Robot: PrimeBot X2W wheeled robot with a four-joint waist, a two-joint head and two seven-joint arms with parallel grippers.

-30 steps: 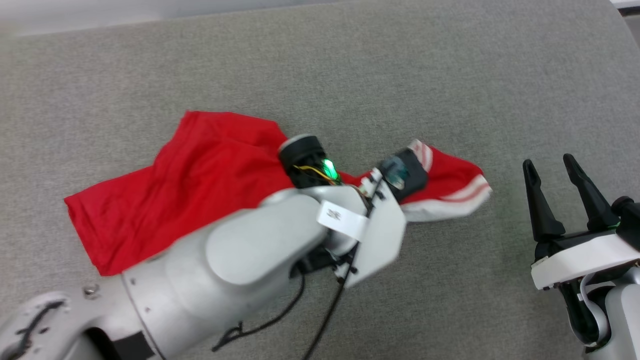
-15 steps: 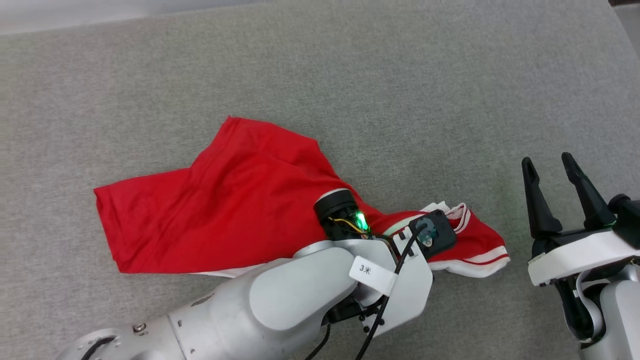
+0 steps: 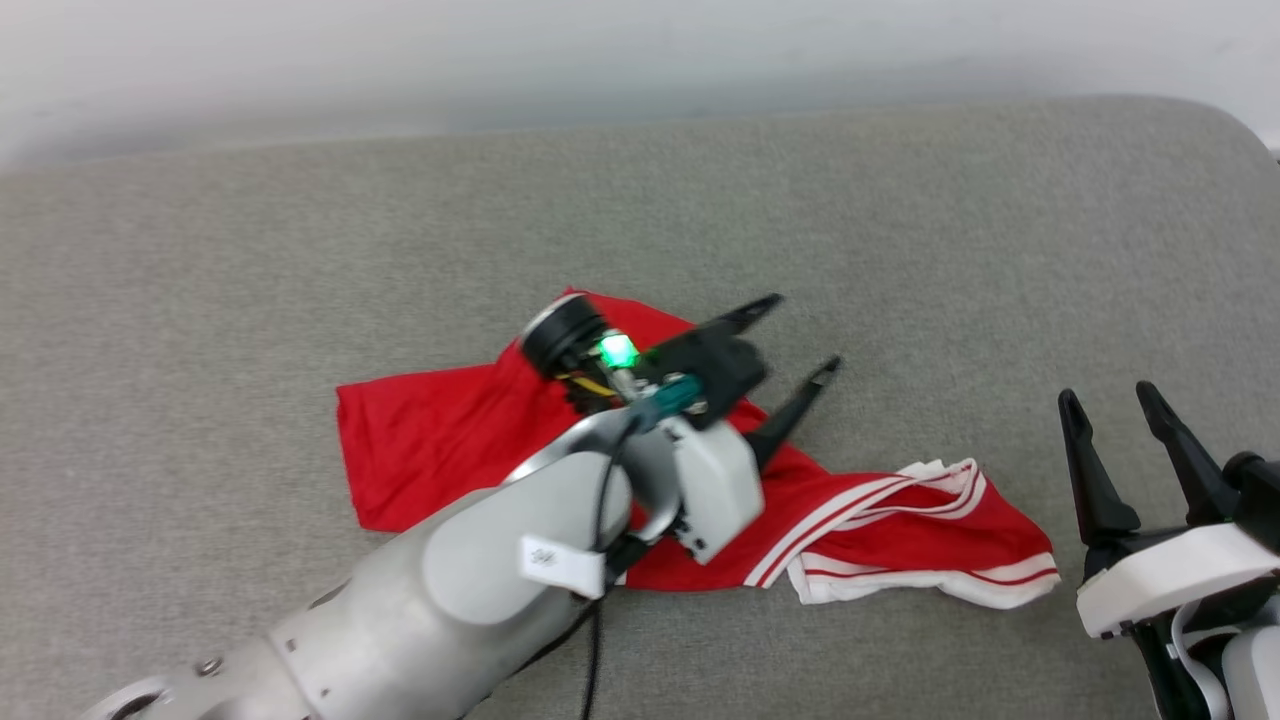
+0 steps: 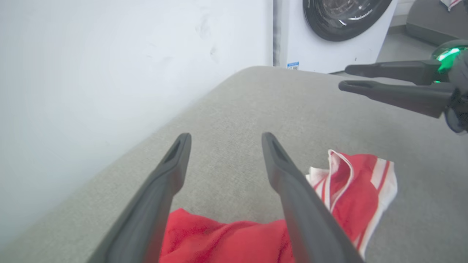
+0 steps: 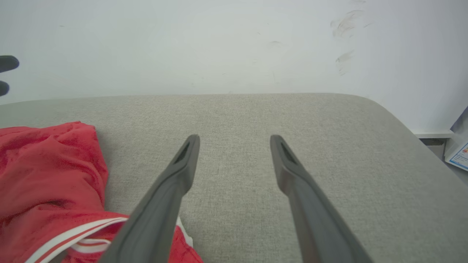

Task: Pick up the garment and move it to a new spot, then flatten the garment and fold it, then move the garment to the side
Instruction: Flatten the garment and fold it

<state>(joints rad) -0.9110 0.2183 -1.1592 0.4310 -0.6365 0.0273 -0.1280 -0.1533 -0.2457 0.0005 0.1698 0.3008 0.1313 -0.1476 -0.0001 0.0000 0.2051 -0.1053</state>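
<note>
Head view, risk first: with the garment (image 3: 440, 455) lying crumpled mid-surface (image 3: 300, 230), red body bunched to the left and a striped white sleeve (image 3: 905, 585) trailing to the right, likely to fold badly unless spread flat beforehand, with trapped creases and a tucked-under sleeve as the cause. Also a chance of pinching two layers at once on the next grasp, given the doubled-over cloth near the sleeve, and then of dragging the whole heap instead of opening it. Some risk too of snagging a fingertip in the folds if lowered blind, with much of the cloth's middle hidden behind the forearm (image 3: 480, 560). Then the left claw (image 3: 802, 335): spread fully wide, gripping nothing, poised above the far edge of the garment with fingertips out over bare surface; in the left wrist view, red fabric low down beneath and between the fingers. Contact between finger bases and cloth: cannot tell. And the right claw (image 3: 1108, 393): likewise wide open and empty, parked just beside the sleeve end, touching nothing, pointing away over grey surface.
</note>
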